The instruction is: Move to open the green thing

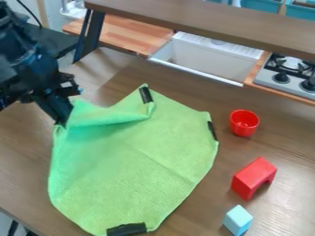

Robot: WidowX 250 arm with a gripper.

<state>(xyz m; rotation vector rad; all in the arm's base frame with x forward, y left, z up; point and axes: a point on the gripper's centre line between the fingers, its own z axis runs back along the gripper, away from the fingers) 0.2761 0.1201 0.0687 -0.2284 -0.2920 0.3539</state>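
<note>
Grasping 1 green cloth (135, 156) by upper-L edge, blk pincer (62, 122) tilted over tbl (280, 133).

Green cloth (132, 156) — corner hidden at hand (61, 120); arm (26, 62) cut off left — stove (271, 77) right.

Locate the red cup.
In the camera view, the red cup stands on the table, right of the green cloth and farther back than the red arch block.
</note>
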